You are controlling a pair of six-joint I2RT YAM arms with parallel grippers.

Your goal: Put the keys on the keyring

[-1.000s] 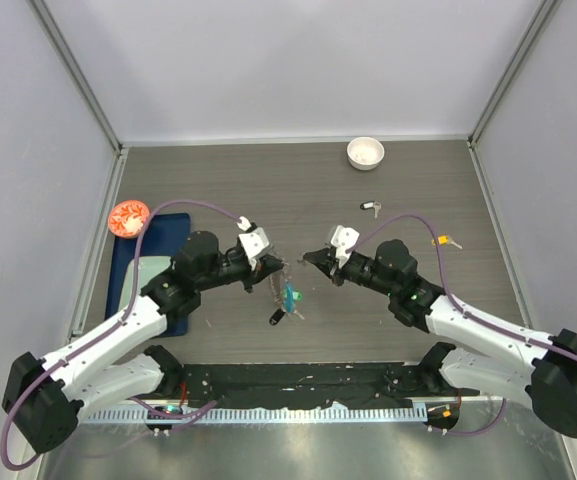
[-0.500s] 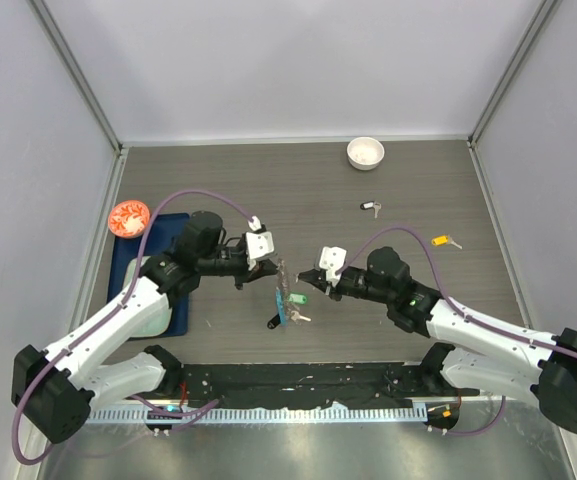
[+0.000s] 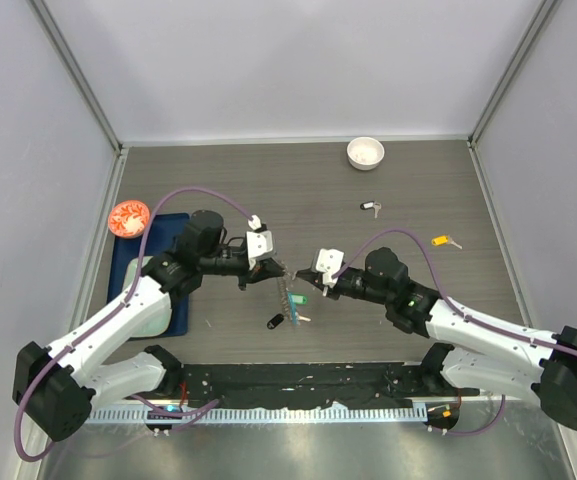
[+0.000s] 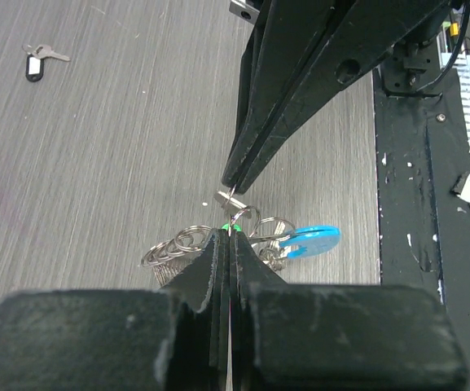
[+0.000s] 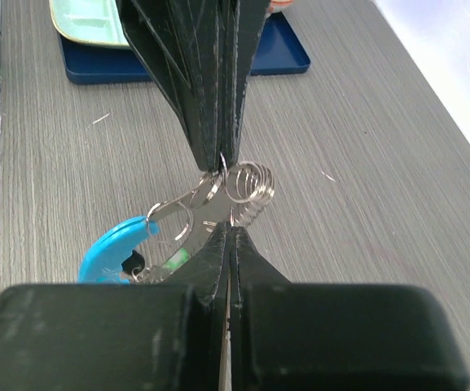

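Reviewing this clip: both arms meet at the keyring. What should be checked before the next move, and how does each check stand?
1. Left gripper shut on the keyring: ok.
2. Right gripper shut on a small metal piece at the ring: ok. Whether it is a key or a link: cannot tell.
3. That piece threaded onto the ring: cannot tell.
4. Room between the two grippers' tips: not ok, almost touching.
5. Black-tagged key and yellow-tagged key on the ring: not ok, both lie on the table.

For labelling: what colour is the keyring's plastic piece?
Bright blue; the plastic piece shows best in right wrist view.
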